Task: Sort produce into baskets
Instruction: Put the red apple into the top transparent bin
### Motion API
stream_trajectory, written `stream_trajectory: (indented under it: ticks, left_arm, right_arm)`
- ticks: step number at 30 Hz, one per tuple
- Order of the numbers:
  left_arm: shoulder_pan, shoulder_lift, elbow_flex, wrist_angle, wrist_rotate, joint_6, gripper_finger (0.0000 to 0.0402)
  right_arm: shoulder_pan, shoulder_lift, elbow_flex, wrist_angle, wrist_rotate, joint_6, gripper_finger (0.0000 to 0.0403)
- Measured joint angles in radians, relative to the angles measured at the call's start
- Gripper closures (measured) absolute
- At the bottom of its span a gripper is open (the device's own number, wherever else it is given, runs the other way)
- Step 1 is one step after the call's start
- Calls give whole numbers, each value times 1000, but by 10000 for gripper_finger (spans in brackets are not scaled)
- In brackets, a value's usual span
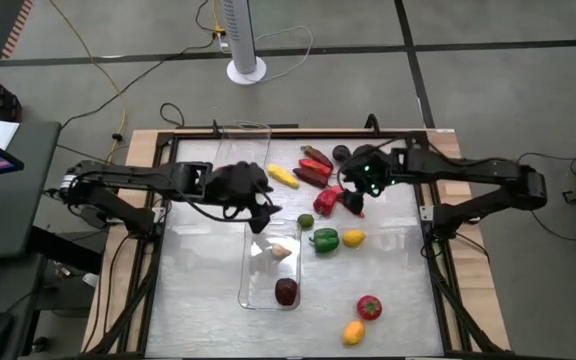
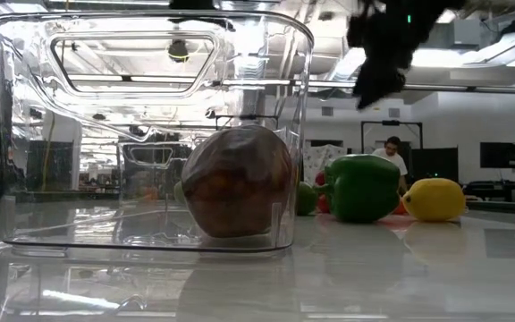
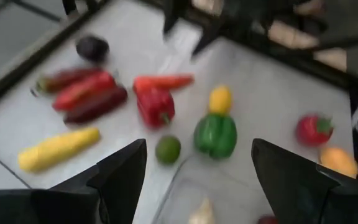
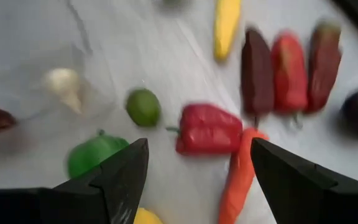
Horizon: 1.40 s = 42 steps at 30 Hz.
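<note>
The produce lies spread on the white table: a yellow piece, long red and dark peppers, a dark plum, a red pepper, a carrot, a lime, a green pepper, a lemon, a tomato and an orange-yellow piece. One clear basket holds a garlic bulb and a dark red fruit. A second basket stands farther back. My left gripper hovers open over the near basket's far end. My right gripper hovers open above the red pepper and carrot.
A dark frame runs round the table's edges. A white fan base stands on the floor beyond the far edge. A person shows far off in the room. Bare tabletop lies left of the near basket.
</note>
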Motion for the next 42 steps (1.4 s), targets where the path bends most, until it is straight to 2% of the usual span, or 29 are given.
stream_trajectory:
  ticks: [4, 12, 14, 20, 26, 28, 31, 37, 42]
  left_arm:
    - [-16, -13, 8, 2, -37, 0, 125]
    - [-52, -11, 8, -20, -33, -22, 125]
    - [-59, -11, 8, -19, 3, -38, 125]
    - [-74, 7, -40, 2, 197, -107, 125]
    - [-119, 48, -176, 143, 343, -319, 125]
    - [-140, 76, -194, 246, 390, -393, 125]
    - [-181, 137, -203, 309, 436, -510, 125]
    - [-258, 256, -203, 323, 411, -756, 125]
    - [-265, 300, -203, 419, 331, -853, 109]
  right_arm:
    - [-6, 23, -104, 17, -2, 40, 92]
    - [4, 42, -236, 72, -6, 86, 92]
    - [4, 42, -254, 77, -6, 98, 92]
    - [4, 42, -277, 111, -6, 101, 92]
    - [4, -10, -277, 68, -11, 114, 92]
    - [4, -52, -277, 35, -11, 115, 92]
    - [3, -136, -277, 2, -10, 99, 92]
    - [-8, -299, -277, -23, 1, 40, 92]
    - [-13, -377, -276, -25, 3, 12, 92]
